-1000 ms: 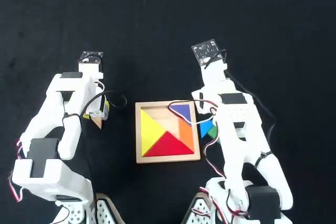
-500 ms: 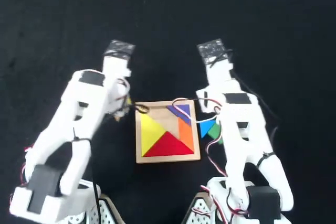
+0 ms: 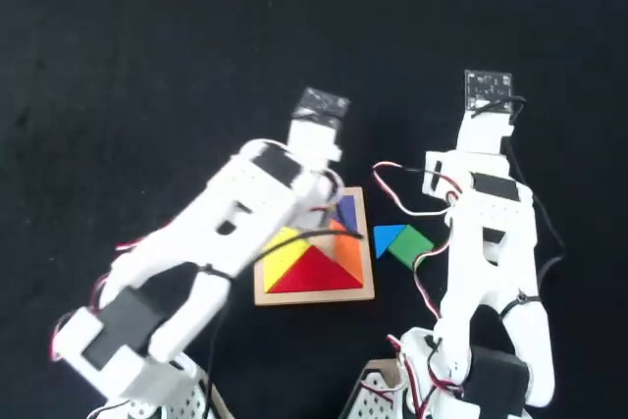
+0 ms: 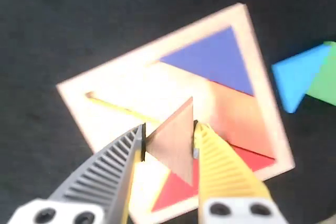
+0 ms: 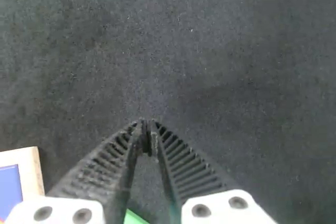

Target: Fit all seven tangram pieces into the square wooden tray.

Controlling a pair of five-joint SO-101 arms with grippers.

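Overhead, the left gripper (image 4: 168,128) clasped a tan wooden triangle (image 4: 173,145), long edge against its yellow finger (image 4: 220,171), at the square wooden tray's (image 4: 126,95) one o'clock.

In the high view the left arm (image 3: 235,218) is lying across the wooden tray (image 3: 314,294) and is covering its far left corner, much of the yellow triangle (image 3: 282,254) and part of the purple triangle (image 3: 345,211); the left claw (image 4: 168,135) is hiding under that arm's wrist. In the left wrist view the tan triangle (image 4: 172,150) and the claw fingers are covering part of the red triangle (image 4: 173,195), the tray floor is blurring into a pale glare, and the green piece (image 4: 325,80) is running off the picture's edge. In the right wrist view the right claw (image 5: 145,128) is hiding most of the green piece, and the edge is cutting the tray corner.
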